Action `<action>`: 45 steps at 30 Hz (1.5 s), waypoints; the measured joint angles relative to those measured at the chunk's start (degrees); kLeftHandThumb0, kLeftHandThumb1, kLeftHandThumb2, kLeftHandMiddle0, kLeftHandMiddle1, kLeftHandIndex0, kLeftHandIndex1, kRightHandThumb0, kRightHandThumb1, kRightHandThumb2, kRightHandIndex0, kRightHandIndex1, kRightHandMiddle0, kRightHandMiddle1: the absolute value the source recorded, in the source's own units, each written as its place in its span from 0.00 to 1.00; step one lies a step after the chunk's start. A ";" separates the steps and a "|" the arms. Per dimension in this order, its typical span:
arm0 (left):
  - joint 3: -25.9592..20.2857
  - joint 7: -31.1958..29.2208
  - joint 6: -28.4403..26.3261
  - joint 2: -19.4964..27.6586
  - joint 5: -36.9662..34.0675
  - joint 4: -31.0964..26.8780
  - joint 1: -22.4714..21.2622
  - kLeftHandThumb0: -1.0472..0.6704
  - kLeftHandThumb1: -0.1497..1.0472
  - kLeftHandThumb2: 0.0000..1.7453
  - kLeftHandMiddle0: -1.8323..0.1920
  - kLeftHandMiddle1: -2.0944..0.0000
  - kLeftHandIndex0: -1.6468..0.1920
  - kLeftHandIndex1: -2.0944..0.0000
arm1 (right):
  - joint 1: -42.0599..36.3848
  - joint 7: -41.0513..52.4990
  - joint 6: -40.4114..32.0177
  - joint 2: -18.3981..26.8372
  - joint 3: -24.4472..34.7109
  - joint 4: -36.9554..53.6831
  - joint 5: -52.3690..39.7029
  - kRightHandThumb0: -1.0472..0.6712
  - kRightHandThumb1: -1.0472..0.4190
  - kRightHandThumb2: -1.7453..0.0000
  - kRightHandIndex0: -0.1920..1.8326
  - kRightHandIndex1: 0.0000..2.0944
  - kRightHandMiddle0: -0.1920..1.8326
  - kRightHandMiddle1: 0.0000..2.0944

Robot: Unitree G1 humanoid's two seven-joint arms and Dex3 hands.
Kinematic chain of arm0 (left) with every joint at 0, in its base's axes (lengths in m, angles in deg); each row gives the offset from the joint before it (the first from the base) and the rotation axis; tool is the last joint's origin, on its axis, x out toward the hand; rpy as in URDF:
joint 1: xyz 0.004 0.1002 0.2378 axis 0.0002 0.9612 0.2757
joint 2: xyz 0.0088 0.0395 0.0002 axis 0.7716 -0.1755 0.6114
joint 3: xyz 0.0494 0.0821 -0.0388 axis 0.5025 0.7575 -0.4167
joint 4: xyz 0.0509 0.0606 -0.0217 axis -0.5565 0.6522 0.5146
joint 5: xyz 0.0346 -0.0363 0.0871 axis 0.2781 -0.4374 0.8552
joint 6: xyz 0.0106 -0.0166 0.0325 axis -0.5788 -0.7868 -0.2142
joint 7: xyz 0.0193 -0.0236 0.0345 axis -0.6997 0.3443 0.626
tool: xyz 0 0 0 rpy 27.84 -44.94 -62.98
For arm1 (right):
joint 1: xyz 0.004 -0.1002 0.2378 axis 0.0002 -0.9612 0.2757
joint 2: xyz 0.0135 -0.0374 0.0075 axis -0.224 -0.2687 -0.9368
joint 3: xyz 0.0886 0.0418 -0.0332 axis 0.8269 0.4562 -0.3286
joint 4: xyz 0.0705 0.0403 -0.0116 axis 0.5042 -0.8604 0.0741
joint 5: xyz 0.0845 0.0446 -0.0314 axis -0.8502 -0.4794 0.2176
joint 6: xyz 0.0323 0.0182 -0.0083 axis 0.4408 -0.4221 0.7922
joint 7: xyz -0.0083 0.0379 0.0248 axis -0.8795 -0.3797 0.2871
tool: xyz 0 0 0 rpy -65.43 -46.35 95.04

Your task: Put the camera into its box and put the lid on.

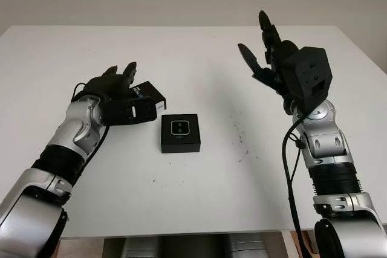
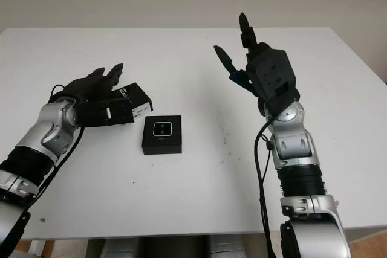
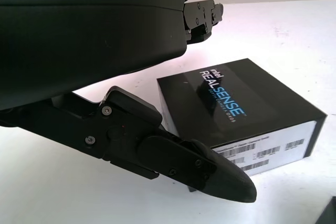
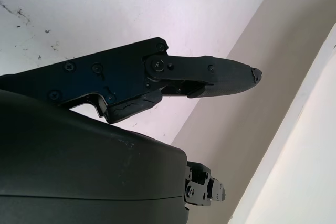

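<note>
Lid (image 1: pixel 149 96) lies just beside open left hand (image 1: pixel 118 98), camera box (image 1: pixel 179 132) nearby.

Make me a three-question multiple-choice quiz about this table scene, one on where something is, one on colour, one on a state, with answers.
1. Where is the lid?
A. at the left hand
B. under the right hand
C. on the box

2. What colour is the table?
A. white
B. green
C. brown

3. What is the state of the box?
A. closed
B. uncovered, camera inside
C. tipped on its side

Answers:
1 A: the left hand is around the lid, left of the box.
2 A: its bare top is white.
3 B: the camera shows in it from above, while the open right hand is raised above the table.
</note>
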 measured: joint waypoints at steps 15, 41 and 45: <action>0.95 0.27 -1.37 -1.82 0.41 5.77 -3.89 0.10 0.96 0.03 1.00 0.44 0.93 0.75 | -0.16 -0.44 -0.50 0.02 -0.98 0.44 2.25 0.14 0.00 0.78 0.00 0.01 0.03 0.03; 3.04 -0.62 -7.91 -3.81 1.04 5.76 -5.32 0.37 0.84 0.03 0.82 0.49 0.72 0.88 | -0.92 -0.58 0.64 0.05 -1.19 0.66 2.45 0.13 0.00 0.77 0.00 0.02 0.03 0.03; 3.22 0.65 -5.26 -3.30 1.08 4.89 -5.07 0.43 0.86 0.03 0.79 0.46 0.64 0.81 | -1.01 -0.31 1.49 0.05 -1.16 0.56 2.01 0.13 0.00 0.77 0.00 0.02 0.03 0.03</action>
